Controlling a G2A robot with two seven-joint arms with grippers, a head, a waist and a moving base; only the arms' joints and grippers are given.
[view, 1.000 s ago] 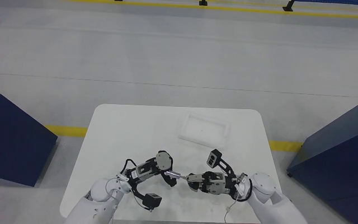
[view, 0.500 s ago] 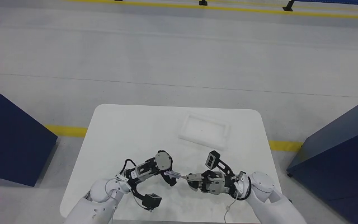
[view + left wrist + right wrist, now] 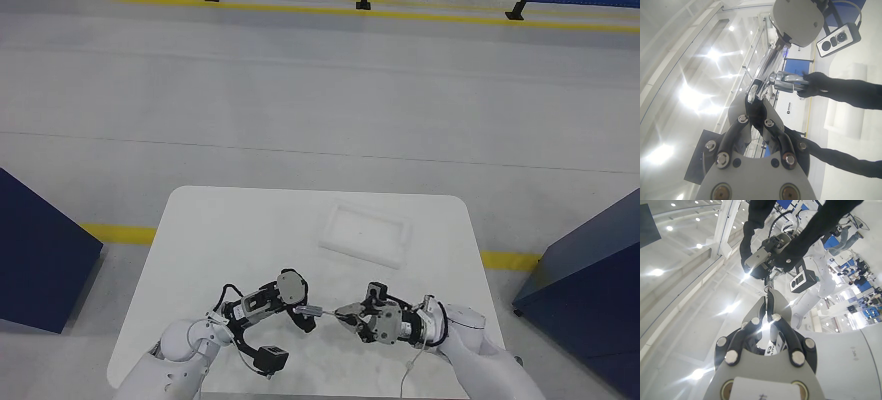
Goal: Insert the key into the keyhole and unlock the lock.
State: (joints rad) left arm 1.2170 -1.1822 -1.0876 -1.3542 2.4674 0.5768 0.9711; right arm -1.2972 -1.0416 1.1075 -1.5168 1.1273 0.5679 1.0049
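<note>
Fingers (image 3: pixel 782 306) of the right gripper (image 3: pixel 345 318) pinch the key (image 3: pixel 768 300) end-on to the lock (image 3: pixel 312 314). The left gripper (image 3: pixel 302 312) clamps the lock just to the left, above the table's (image 3: pixel 220 240) near edge, probably bracing it against the twist. Since a second ago the right wrist has rolled, likely turning the key. Farther off lies a white tray (image 3: pixel 365 236).

The lock (image 3: pixel 784 83) is glossy chromed metal; the tray (image 3: pixel 365 233) looks matt, perhaps foam.
</note>
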